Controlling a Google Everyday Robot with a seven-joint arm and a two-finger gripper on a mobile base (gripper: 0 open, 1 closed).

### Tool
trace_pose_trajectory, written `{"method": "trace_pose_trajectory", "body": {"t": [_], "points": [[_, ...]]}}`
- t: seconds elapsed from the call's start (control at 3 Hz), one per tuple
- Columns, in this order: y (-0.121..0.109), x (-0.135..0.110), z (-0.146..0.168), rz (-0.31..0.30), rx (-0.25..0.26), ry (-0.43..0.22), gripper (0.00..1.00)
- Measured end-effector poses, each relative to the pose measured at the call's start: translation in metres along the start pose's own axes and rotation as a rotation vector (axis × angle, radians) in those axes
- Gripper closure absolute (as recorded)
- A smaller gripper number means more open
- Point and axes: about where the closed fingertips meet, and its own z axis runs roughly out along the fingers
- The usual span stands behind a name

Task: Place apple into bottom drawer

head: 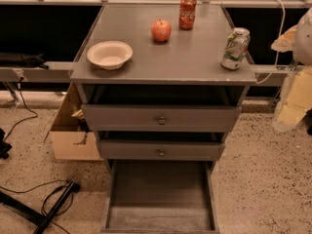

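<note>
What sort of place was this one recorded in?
Probably a lab or workshop: grey wooden three-drawer cabinet, loose black cables on speckled floor, brown cardboard box. The end effector sits at the right edge.

You are seeing only a sliver of the robot's body, all of it along the right edge of the camera view. The arm (pixel 305 35) is showing up top as a smooth, rounded white shell, with a tan, orange-tinged patch glowing on its left flank. Just below it, the gripper (pixel 292 106) is showing as pale cream-yellow, blocky, half-translucent pieces, and a small dark part is peeking out at its lower right.
</note>
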Motion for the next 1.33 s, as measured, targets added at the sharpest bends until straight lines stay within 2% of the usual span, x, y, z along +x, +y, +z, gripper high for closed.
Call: {"method": "trace_pose_trajectory", "body": {"t": [0.33, 0.67, 1.0, 1.33], "points": [[0.000, 0.000, 0.000, 0.000, 0.000, 0.000, 0.00], [-0.009, -0.006, 0.000, -0.019, 0.041, -0.054, 0.00], [-0.054, -0.032, 0.004, -0.041, 0.124, -0.233, 0.00], [-0.107, -0.075, 0.006, -0.018, 0.168, -0.456, 0.00]]}}
